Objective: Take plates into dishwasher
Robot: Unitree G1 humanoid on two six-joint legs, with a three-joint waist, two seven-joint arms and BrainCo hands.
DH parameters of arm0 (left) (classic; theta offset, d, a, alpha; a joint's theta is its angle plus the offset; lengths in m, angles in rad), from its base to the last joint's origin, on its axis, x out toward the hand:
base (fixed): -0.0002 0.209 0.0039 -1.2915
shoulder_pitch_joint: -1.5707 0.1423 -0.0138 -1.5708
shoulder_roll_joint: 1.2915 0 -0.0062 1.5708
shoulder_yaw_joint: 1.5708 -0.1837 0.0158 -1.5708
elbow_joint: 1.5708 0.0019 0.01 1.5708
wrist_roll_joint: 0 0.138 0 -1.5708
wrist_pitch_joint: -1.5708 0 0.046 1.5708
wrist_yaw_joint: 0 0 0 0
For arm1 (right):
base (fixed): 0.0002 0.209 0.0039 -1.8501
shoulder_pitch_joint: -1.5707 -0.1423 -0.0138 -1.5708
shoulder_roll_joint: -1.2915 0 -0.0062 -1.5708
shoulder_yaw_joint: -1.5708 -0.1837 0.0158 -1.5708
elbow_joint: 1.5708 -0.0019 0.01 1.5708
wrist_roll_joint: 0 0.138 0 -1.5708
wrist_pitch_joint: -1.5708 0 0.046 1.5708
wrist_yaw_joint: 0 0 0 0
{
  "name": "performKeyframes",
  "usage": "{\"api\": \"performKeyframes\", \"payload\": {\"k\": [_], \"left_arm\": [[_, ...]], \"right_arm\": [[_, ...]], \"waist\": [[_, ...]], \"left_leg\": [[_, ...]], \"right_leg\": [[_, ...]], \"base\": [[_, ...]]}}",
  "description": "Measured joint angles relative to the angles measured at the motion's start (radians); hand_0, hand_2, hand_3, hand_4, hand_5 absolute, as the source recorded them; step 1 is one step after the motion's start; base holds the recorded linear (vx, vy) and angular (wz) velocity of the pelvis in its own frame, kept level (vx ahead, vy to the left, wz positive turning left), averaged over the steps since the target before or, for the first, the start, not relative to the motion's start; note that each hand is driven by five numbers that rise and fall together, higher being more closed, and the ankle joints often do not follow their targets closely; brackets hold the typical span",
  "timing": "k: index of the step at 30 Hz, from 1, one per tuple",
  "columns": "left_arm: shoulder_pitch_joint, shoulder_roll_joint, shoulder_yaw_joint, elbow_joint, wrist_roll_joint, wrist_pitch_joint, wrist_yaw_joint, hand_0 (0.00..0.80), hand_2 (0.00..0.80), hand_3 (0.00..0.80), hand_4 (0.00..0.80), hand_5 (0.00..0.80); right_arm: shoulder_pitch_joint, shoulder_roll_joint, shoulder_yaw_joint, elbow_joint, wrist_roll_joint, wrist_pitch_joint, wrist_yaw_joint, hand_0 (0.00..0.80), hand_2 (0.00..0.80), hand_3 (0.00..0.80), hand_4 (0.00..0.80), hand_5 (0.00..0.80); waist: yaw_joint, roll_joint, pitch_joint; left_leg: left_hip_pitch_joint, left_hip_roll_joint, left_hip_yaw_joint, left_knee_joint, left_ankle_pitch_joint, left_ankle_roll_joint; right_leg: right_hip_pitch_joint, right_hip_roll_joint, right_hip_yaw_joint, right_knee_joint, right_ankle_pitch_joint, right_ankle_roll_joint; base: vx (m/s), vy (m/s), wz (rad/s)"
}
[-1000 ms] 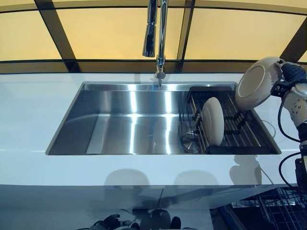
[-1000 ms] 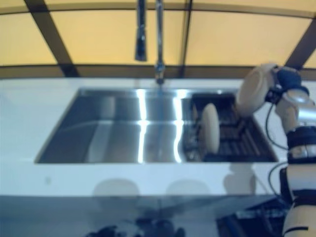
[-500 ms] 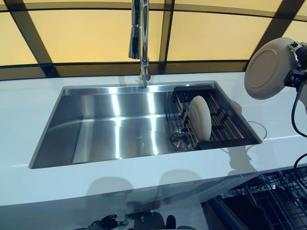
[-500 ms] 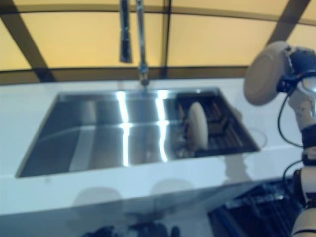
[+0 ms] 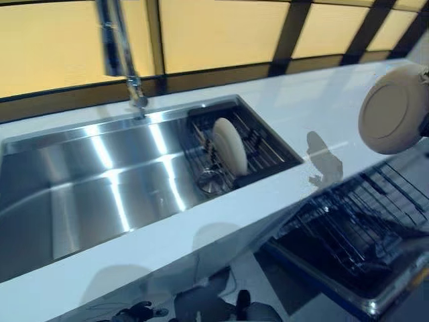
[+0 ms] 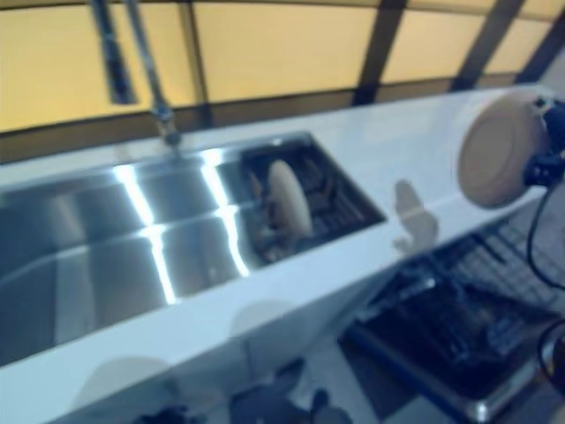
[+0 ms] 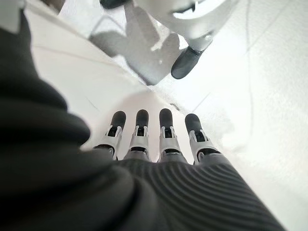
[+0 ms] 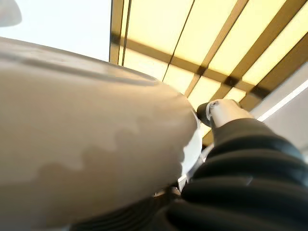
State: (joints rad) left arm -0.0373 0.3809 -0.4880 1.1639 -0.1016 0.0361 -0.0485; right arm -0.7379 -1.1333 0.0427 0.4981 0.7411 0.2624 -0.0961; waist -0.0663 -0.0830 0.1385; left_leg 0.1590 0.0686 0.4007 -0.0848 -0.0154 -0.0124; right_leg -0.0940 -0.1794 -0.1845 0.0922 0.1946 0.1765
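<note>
My right hand [image 6: 547,162] is shut on a cream plate [image 5: 393,119], held upright in the air at the far right, past the counter's front edge and above the open dishwasher rack [image 5: 358,225]. In the right wrist view the plate [image 8: 86,144] fills most of the picture, with my thumb [image 8: 225,111] curled at its rim. A second cream plate [image 5: 229,145] stands upright in the black dish rack [image 5: 265,151] at the right end of the sink. My left hand [image 7: 161,144] hangs low with straight fingers and holds nothing.
The steel sink [image 5: 100,181] takes up the left, with a tall faucet [image 5: 117,47] behind it and a round strainer [image 5: 209,181] by the dish rack. The white counter [image 5: 315,100] runs right of the sink. The dishwasher's wire rack sits below the counter's front edge.
The camera has swung right, so the sink now shows at the left. My right hand has carried the plate away from the sink's dish rack to above the dishwasher rack.
</note>
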Motion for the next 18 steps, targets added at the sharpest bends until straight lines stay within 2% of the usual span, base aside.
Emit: {"api": "performKeyframes", "payload": {"k": [1, 2, 3, 4, 5, 6, 7, 8, 10, 13, 18], "left_arm": [[-0.003, -0.003, -0.001, -0.001, 0.0, -0.002, -0.001, 0.0, 0.0, 0.0, 0.0, 0.0], [-0.008, -0.004, 0.0, -0.003, 0.0, -0.003, 0.0, 0.0, 0.0, 0.0, 0.0, 0.0], [-0.012, -0.01, 0.007, -0.004, 0.0, -0.004, 0.001, 0.0, 0.0, 0.0, 0.0, 0.0], [-0.014, -0.015, 0.018, -0.006, 0.0, -0.005, 0.001, 0.0, 0.0, 0.0, 0.0, 0.0], [-0.016, -0.023, 0.024, -0.011, 0.0, -0.01, 0.001, 0.0, 0.0, 0.0, 0.0, 0.0], [-0.015, -0.026, 0.03, -0.013, 0.0, -0.019, 0.001, 0.0, 0.0, 0.0, 0.0, 0.0], [-0.011, -0.017, 0.033, -0.015, 0.0, -0.024, 0.001, 0.0, 0.0, 0.0, 0.0, 0.0], [-0.006, -0.006, 0.035, -0.013, 0.0, -0.024, 0.001, 0.0, 0.0, 0.0, 0.0, 0.0], [-0.009, -0.014, 0.038, -0.014, 0.001, -0.025, 0.002, 0.0, 0.0, 0.0, 0.0, 0.0], [-0.007, -0.032, 0.04, -0.017, 0.001, -0.031, 0.007, 0.0, 0.0, 0.0, 0.0, 0.0], [0.016, -0.031, 0.052, -0.019, 0.01, -0.044, 0.009, 0.0, 0.0, 0.0, 0.0, 0.0]], "right_arm": [[0.013, 0.003, 0.0, -0.016, 0.0, -0.002, 0.012, 0.8, 0.8, 0.8, 0.8, 0.8], [0.026, 0.004, 0.0, -0.022, 0.0, -0.003, 0.023, 0.8, 0.8, 0.8, 0.8, 0.8], [0.039, 0.009, 0.0, -0.02, 0.0, -0.002, 0.031, 0.8, 0.8, 0.8, 0.8, 0.8], [0.06, 0.008, 0.0, -0.017, 0.0, -0.001, 0.035, 0.8, 0.8, 0.8, 0.8, 0.8], [0.085, 0.007, 0.0, -0.009, -0.001, 0.0, 0.035, 0.8, 0.8, 0.8, 0.8, 0.8], [0.097, 0.008, 0.001, -0.011, -0.003, 0.002, 0.038, 0.8, 0.8, 0.8, 0.8, 0.8], [0.109, 0.007, 0.0, -0.02, -0.004, 0.003, 0.045, 0.8, 0.8, 0.8, 0.8, 0.8], [0.117, 0.008, 0.0, -0.027, -0.004, 0.002, 0.052, 0.8, 0.8, 0.8, 0.8, 0.8], [0.115, 0.008, -0.001, -0.046, -0.004, -0.001, 0.06, 0.8, 0.8, 0.8, 0.8, 0.8], [0.136, 0.015, 0.0, -0.06, -0.004, -0.001, 0.075, 0.8, 0.8, 0.8, 0.8, 0.8], [0.203, 0.017, 0.0, -0.091, -0.016, 0.002, 0.108, 0.8, 0.8, 0.8, 0.8, 0.8]], "waist": [[-0.002, -0.001, 0.002], [-0.007, -0.005, 0.004], [-0.007, -0.001, 0.011], [-0.035, 0.01, 0.014], [-0.056, 0.031, 0.014], [-0.051, 0.043, 0.011], [-0.045, 0.035, 0.005], [-0.047, 0.018, -0.003], [-0.032, 0.016, -0.004], [-0.035, 0.013, -0.004], [-0.056, -0.001, -0.028]], "left_leg": [[-0.011, -0.011, -0.014, -0.003, -0.008, 0.008], [-0.016, -0.018, -0.023, -0.006, -0.009, 0.007], [-0.021, -0.002, -0.014, -0.007, -0.008, -0.002], [-0.025, 0.016, -0.009, -0.007, 0.001, -0.011], [-0.025, 0.043, -0.002, -0.006, 0.01, -0.024], [-0.015, 0.064, 0.016, -0.005, 0.011, -0.035], [-0.01, 0.067, 0.029, 0.001, 0.013, -0.055], [-0.01, 0.066, 0.037, 0.001, 0.026, -0.071], [-0.015, 0.077, 0.035, -0.001, 0.031, -0.072], [-0.02, 0.077, 0.033, -0.001, 0.029, -0.08], [-0.019, 0.083, 0.015, -0.003, 0.039, -0.101]], "right_leg": [[-0.007, 0.015, 0.015, -0.035, 0.019, -0.008], [0.0, 0.023, 0.025, -0.089, 0.045, 0.008], [0.006, 0.025, 0.036, -0.142, 0.073, 0.033], [0.005, 0.026, 0.021, -0.121, 0.047, 0.021], [0.004, 0.019, -0.016, -0.043, -0.006, -0.028], [0.006, 0.001, -0.026, 0.017, -0.036, -0.033], [0.032, -0.014, -0.029, 0.034, -0.052, -0.028], [0.053, -0.008, -0.015, -0.011, -0.069, -0.026], [0.06, 0.019, -0.015, -0.076, -0.074, -0.033], [0.082, 0.03, -0.016, -0.131, -0.087, -0.071], [0.09, 0.038, -0.016, -0.146, -0.085, -0.073]], "base": [[-0.089, -0.07, -1.02], [-0.084, -0.088, -1.06], [-0.068, -0.096, -0.65], [-0.055, -0.141, -0.29], [-0.038, -0.144, -0.11], [-0.036, -0.182, -0.33], [-0.033, -0.153, -0.54], [-0.038, -0.223, -0.53], [-0.047, -0.226, -0.52], [-0.055, -0.236, -0.2], [-0.037, -0.201, -0.01]]}}
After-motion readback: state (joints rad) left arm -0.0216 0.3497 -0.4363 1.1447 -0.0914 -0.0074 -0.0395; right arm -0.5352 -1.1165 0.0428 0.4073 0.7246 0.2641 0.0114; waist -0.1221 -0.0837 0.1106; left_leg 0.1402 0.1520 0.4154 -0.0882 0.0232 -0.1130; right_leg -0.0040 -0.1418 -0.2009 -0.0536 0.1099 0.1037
